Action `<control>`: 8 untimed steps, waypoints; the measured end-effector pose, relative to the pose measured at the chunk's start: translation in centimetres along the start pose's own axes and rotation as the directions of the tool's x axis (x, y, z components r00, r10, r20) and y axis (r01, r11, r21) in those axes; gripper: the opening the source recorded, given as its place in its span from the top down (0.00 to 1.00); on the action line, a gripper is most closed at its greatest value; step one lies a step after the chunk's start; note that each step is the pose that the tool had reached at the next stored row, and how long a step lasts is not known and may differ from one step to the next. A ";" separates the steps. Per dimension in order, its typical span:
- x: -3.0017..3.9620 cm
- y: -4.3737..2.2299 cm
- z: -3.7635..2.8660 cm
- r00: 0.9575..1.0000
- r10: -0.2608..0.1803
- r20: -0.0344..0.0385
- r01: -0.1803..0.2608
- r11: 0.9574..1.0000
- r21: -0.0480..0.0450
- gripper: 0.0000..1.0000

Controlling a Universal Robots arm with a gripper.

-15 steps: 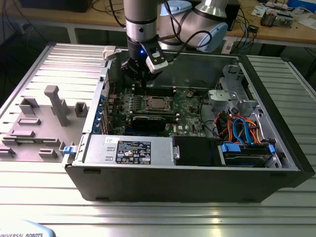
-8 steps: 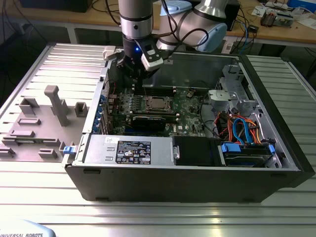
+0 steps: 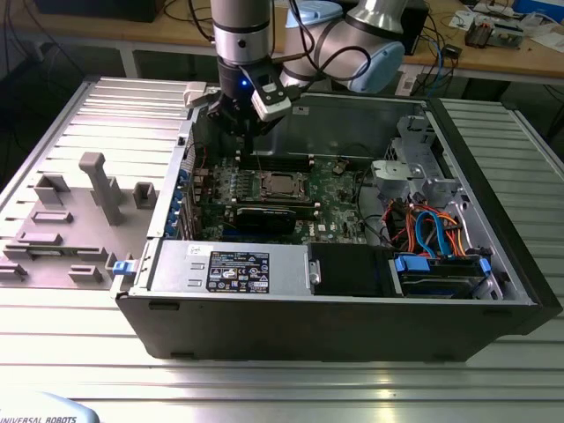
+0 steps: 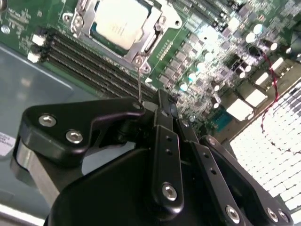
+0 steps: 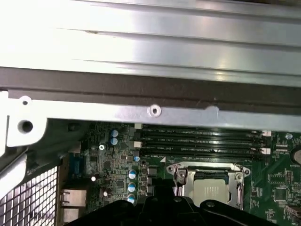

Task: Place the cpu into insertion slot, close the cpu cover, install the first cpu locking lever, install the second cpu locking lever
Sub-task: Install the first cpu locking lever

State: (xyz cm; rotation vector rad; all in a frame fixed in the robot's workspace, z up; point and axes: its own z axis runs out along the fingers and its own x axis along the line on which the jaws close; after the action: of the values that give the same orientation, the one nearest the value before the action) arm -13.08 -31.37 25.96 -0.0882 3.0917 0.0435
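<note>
The cpu (image 3: 280, 185) lies flat in the insertion slot (image 4: 75, 21) on the green motherboard (image 3: 339, 189), its pale silver top showing in both wrist views (image 4: 120, 21) (image 5: 211, 190). The cpu cover (image 4: 143, 42) (image 5: 207, 166) is down, framing the chip. A thin metal locking lever (image 4: 139, 80) stands up from the socket's corner, its upper end beside my fingertips; I cannot tell whether it touches them. My gripper (image 3: 249, 132) (image 4: 162, 101) hangs over the memory slots just behind the socket. Its black fingers (image 4: 164, 141) are pressed together with nothing clearly between them.
The open computer case (image 3: 335, 326) lies on a ribbed metal table. Long memory slots (image 5: 202, 141) run beside the socket, next to the case's back wall (image 5: 150, 110). A black card (image 3: 264, 216), a power supply (image 3: 229, 264) and bundled cables (image 3: 432, 229) fill the case's front and right.
</note>
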 end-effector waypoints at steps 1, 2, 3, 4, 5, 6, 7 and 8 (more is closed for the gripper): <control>0.00 0.01 0.00 1.000 0.000 0.000 0.000 1.000 0.000 0.89; 0.00 0.01 0.00 1.000 0.000 0.000 0.000 1.000 0.000 0.89; -0.01 0.01 0.00 1.000 0.000 0.000 0.000 1.000 0.000 0.89; -0.03 0.01 0.00 1.000 0.000 0.000 0.000 1.000 0.000 0.89; -0.12 0.02 0.01 1.000 0.000 0.000 0.000 1.000 0.000 0.89; -0.32 0.00 0.02 1.000 0.000 0.000 0.000 1.000 0.000 0.89; -0.66 -0.02 0.03 1.000 0.000 0.000 0.000 1.000 0.000 0.89; -1.17 -0.05 0.06 1.000 0.000 0.000 0.000 1.000 0.001 0.89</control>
State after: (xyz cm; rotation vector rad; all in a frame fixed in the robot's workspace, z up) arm -11.90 -31.35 25.95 -0.0883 3.0916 0.0427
